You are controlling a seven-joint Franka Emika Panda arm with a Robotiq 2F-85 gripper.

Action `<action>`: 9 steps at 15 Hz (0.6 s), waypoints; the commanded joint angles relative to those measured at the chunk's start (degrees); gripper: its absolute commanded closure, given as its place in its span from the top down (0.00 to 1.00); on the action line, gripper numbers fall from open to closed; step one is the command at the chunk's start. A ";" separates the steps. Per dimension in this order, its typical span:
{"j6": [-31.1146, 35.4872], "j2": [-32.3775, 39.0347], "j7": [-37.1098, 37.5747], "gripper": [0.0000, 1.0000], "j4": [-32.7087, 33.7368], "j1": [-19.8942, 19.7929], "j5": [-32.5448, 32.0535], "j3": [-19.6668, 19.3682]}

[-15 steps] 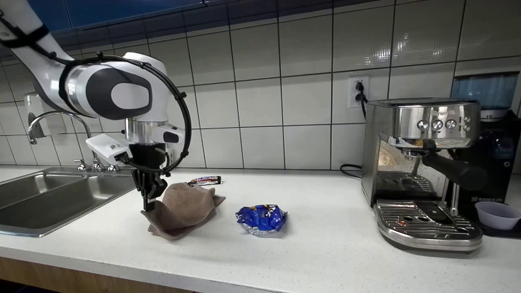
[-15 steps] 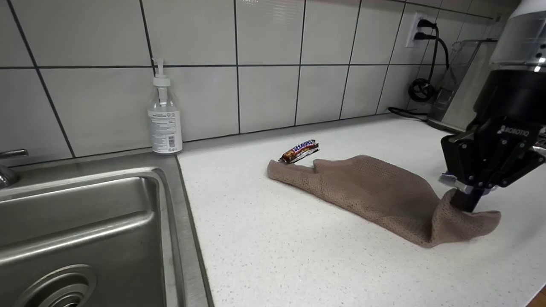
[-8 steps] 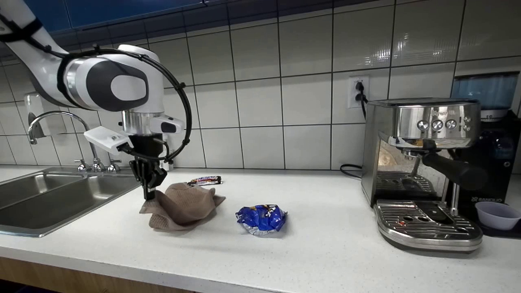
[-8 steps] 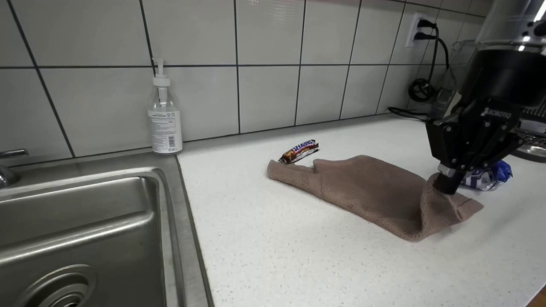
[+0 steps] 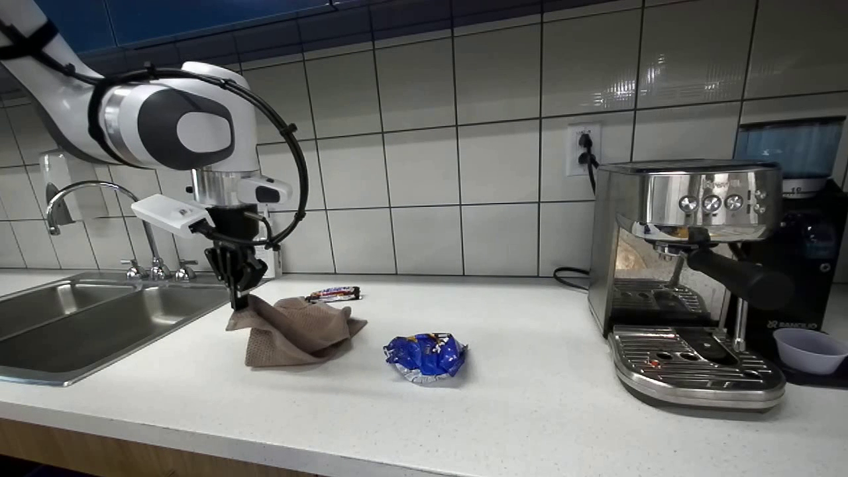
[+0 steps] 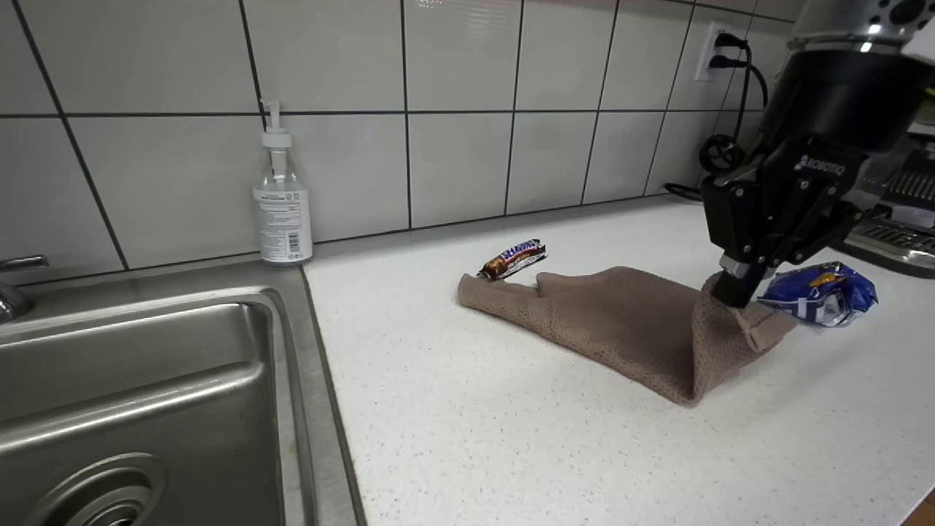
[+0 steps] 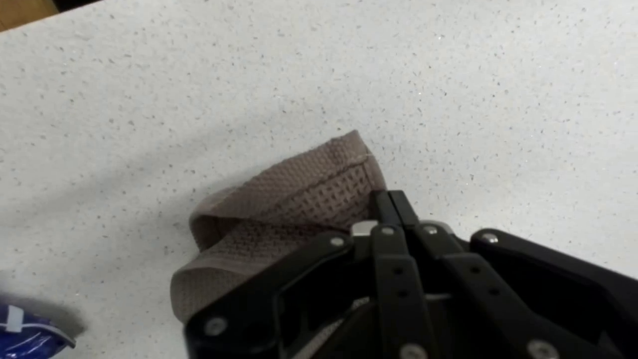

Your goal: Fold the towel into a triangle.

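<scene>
The pincer (image 7: 391, 200) nips a raised edge of the towel (image 6: 621, 314); the fold looks under way, and next wants carrying across, laying down and releasing.

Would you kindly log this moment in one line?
gripper: shut on towel; towel: gripped part raised, far end on counter; fold: unfinished

White, speckled countertop (image 5: 530, 424) spans the lower frame in an exterior view. Directly on it lie: brown towel (image 5: 295, 334), left of centre, partly raised; candy bar (image 5: 336, 294), just above in frame; blue packet (image 5: 426, 356), lower centre. Espresso machine (image 5: 686, 291) stands at right.
</scene>
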 commanded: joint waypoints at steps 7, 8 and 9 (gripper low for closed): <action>-1.43 3.15 -0.83 0.00 6.24 0.99 -2.82 1.31; -1.47 3.52 -0.90 0.00 6.78 1.15 -2.96 1.43; -1.57 3.99 -0.98 0.00 7.47 1.39 -3.05 1.57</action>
